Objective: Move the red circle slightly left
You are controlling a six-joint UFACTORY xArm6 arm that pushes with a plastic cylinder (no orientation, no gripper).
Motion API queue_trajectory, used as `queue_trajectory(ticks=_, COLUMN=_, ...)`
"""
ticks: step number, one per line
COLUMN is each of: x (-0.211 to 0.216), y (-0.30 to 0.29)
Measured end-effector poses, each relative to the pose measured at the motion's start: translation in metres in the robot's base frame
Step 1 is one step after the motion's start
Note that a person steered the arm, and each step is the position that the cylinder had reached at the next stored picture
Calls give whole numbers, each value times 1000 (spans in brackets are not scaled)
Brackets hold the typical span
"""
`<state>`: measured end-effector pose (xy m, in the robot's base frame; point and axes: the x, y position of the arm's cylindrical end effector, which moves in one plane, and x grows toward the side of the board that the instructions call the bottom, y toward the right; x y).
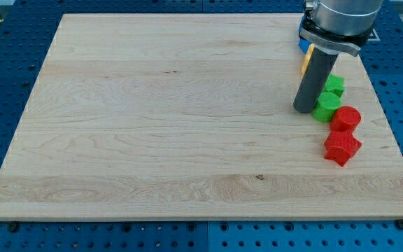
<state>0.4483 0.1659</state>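
The red circle [345,117] sits on the wooden surface [152,126] near its right edge, a little above mid-height in the view. Just below it, touching or nearly so, lies a red star-like block [342,147]. Just up and to its left is a green block [327,106], touching or nearly touching it, and a second green block [335,85] sits above that one. Farther up, mostly hidden behind the arm, a yellow block [306,61] and a blue block [303,45] show as slivers; their shapes cannot be made out.

My tip [303,110] rests on the surface just left of the lower green block and up-left of the red circle, apart from the circle. There are no jaws on this arm, only the dark rod [315,78].

All the blocks crowd a narrow strip along the right edge. To the left of the red circle the lower green block stands partly in the way, with my tip just beyond it; past them the surface is open all the way across to the far left edge. To the circle's right, little surface remains before the edge.
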Motion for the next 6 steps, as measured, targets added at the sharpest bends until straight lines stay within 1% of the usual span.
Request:
queue_trajectory(ticks=1, x=8, y=-2)
queue_trajectory(ticks=2, x=34, y=-33)
queue_trajectory(ticks=3, x=86, y=-44)
queue_trajectory(ticks=4, x=137, y=-28)
queue_trajectory(ticks=5, x=160, y=25)
queue_trajectory(ticks=6, x=158, y=86)
